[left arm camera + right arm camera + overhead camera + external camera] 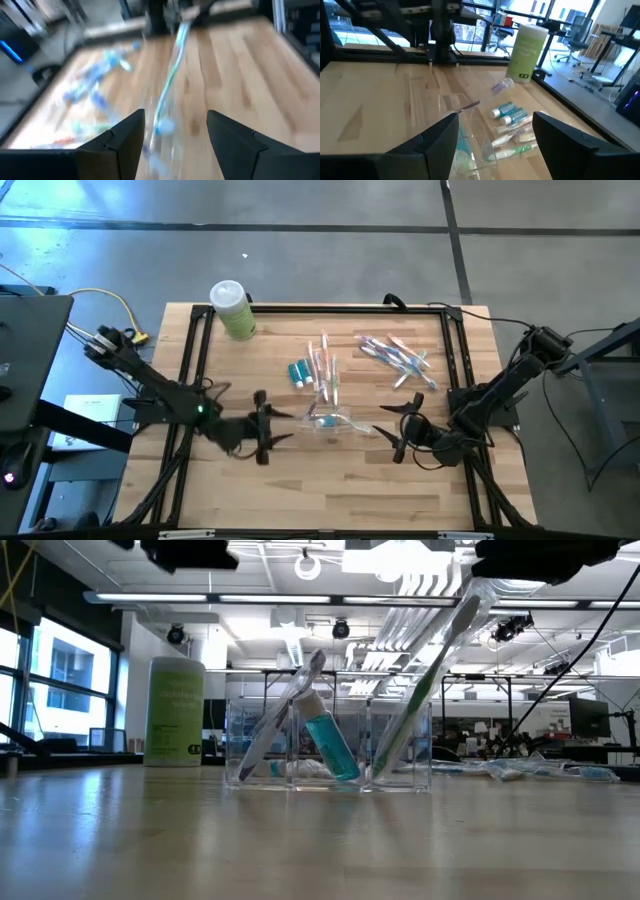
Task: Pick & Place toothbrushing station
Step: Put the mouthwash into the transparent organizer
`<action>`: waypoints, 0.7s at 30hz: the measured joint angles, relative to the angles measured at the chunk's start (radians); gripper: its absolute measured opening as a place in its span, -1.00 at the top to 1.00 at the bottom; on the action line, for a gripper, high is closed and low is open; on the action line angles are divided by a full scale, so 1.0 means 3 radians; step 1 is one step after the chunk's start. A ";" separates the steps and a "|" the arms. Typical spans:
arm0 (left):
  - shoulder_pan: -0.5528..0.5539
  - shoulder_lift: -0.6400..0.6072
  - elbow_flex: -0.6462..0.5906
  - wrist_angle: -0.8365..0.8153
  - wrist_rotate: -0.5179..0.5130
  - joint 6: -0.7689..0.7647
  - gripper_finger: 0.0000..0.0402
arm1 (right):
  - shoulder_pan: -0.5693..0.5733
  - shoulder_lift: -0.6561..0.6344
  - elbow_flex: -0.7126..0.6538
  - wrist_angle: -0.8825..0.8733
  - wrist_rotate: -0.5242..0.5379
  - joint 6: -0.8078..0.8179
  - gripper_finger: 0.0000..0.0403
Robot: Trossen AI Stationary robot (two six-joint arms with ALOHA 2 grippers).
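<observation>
A clear acrylic organizer (330, 745) with three compartments stands near the middle of the wooden bench (330, 490), between the two arms. In the low view its left compartment holds a toothbrush (280, 720) leaning to the right, the middle one holds a teal toothpaste tube (330, 740) tilted with its white cap uppermost, and the right one holds a green-and-white toothbrush (425, 690) leaning to the right, its upper end rising above the organizer's rim. The left tool (262, 427) is high over the bench just to the left of the organizer, its fingers (125, 142) spread with nothing between them. The right tool (405, 425) sits just to the right of the organizer, its fingers (440, 140) also spread and gripping nothing. Beyond the organizer, toward the far edge, lie two teal toothpaste tubes (299, 372) side by side, and just beside them a few packaged toothbrushes (325, 370). A second heap of packaged toothbrushes (398, 358) lies toward the far right of the bench. A green cylindrical wipes canister (232, 310) with a white lid stands upright at the far left corner.
</observation>
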 joint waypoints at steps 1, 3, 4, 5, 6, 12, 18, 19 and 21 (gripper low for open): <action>0.0094 -0.0071 0.0000 -0.0207 0.0102 -0.0023 -0.03 | 0.0000 0.0000 0.0000 -0.0004 0.0000 0.0038 -0.23; 0.0301 -0.0172 -0.0001 -0.0566 0.0189 -0.0003 -0.03 | 0.0000 0.0000 0.0000 -0.0024 0.0001 0.0105 -0.23; 0.0402 -0.0204 -0.0001 -0.0705 0.0203 0.0073 -0.03 | 0.0000 0.0000 0.0000 -0.0026 0.0000 0.0137 -0.23; 0.0499 -0.0228 -0.0001 -0.0869 0.0224 0.0170 -0.03 | 0.0000 0.0000 0.0000 -0.0025 0.0000 0.0163 -0.23; 0.0594 -0.0237 -0.0001 -0.1037 0.0238 0.0291 -0.03 | 0.0000 0.0000 0.0000 -0.0025 0.0001 0.0179 -0.23; 0.1198 -0.0218 -0.0015 -0.1499 0.0404 0.0646 -0.03 | 0.0000 0.0000 0.0000 -0.0039 -0.0051 0.0372 -0.23; 0.1798 -0.0186 -0.0015 -0.1510 0.0630 0.0925 -0.03 | 0.0000 0.0001 0.0000 -0.0042 -0.0208 0.0538 -0.23; 0.1896 -0.0174 -0.0015 -0.1504 0.0629 0.0993 -0.03 | 0.0000 0.0001 0.0000 -0.0045 -0.0231 0.0571 -0.23; 0.2104 -0.0139 -0.0014 -0.1468 0.0629 0.1284 -0.03 | 0.0000 0.0001 0.0000 -0.0043 -0.0281 0.0625 -0.23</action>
